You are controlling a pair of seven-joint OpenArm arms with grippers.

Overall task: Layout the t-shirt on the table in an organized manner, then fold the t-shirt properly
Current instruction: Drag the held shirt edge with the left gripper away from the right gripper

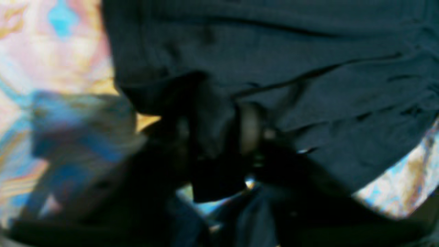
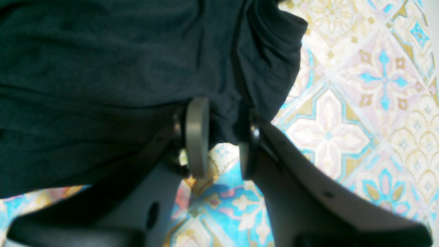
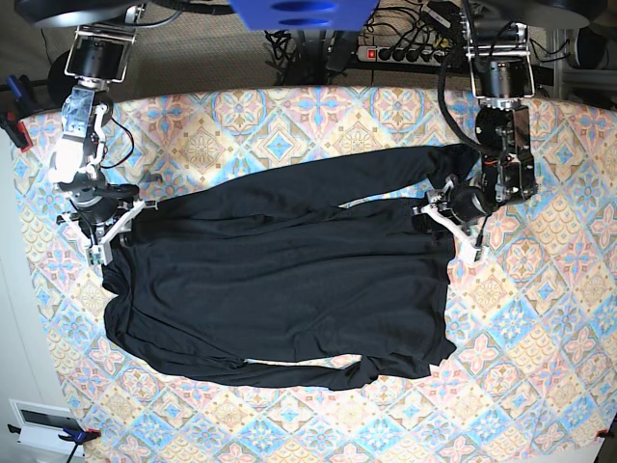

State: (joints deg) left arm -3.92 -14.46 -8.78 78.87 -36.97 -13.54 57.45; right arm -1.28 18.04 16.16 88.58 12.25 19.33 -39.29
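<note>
Black fabric lies beneath the pads of the right pincer point(image 2: 223, 137), part open over the shirt's point(image 3: 280, 280) edge at 9 o'clock in base view. Left pincer point(image 1: 219, 137) grips a fold of shirt, at 3 o'clock; wrist view blurry. Shirt lies spread w/ wrinkles mid-worktop point(image 3: 540, 367), sleeves at 12 and 6.

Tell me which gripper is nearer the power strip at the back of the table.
Left. The left gripper grips the t-shirt below the power strip, on the same side. The right gripper is part open at the t-shirt's opposite edge, across the table.
</note>
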